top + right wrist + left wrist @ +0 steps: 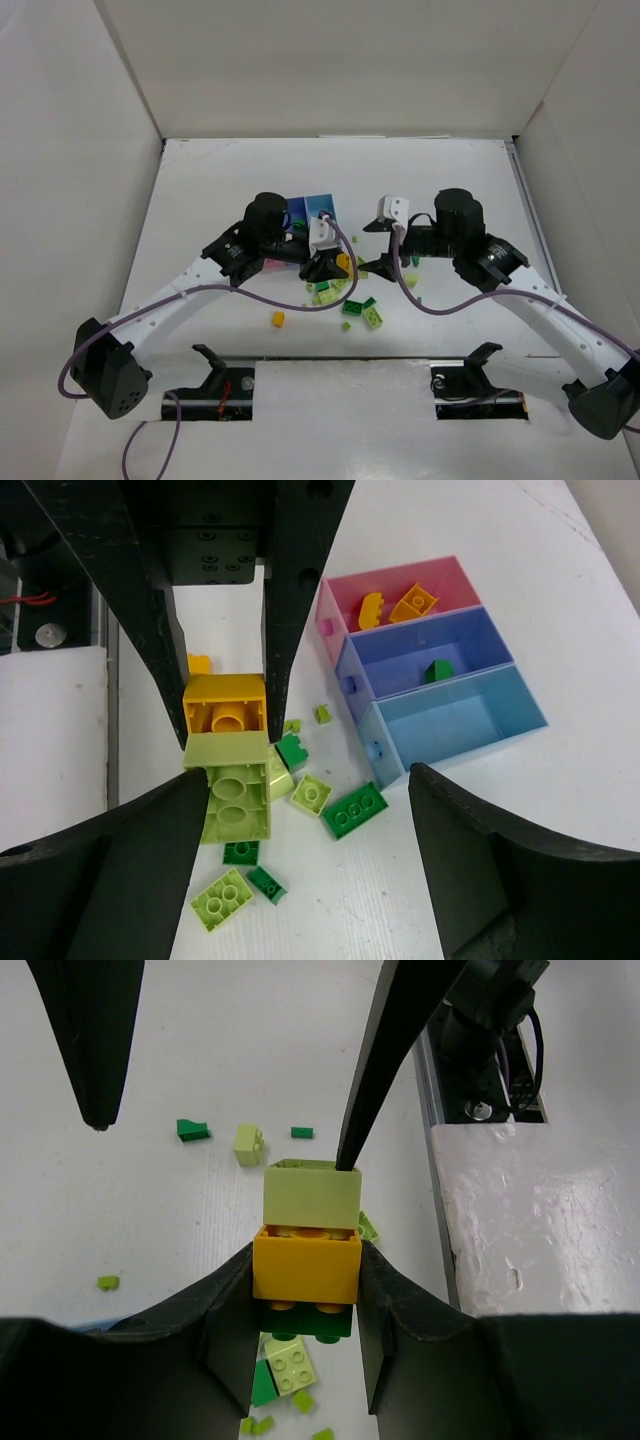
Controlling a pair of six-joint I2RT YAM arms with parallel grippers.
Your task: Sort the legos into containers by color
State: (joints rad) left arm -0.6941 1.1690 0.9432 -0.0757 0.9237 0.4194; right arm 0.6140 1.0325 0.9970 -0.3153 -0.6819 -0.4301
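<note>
My left gripper (pixel 305 1272) is shut on an orange-yellow brick (pixel 305 1265), the middle of a stack with a pale lime brick (pixel 312 1195) at one end and a dark green brick (pixel 310 1322) at the other. It holds the stack above the table. My right gripper (pixel 308 780) is open, with the lime brick (pixel 232 795) between its fingers, close to one of them. The three joined bins stand beyond: pink (pixel 455 575) with two orange bricks, periwinkle (pixel 490 630) with one dark green brick, light blue (pixel 470 720) empty.
Loose lime and dark green bricks lie on the table under both grippers, among them a dark green plate (pixel 355 810) and a lime brick (pixel 222 898). A lone orange brick (pixel 278 318) lies nearer the bases. White walls surround the table.
</note>
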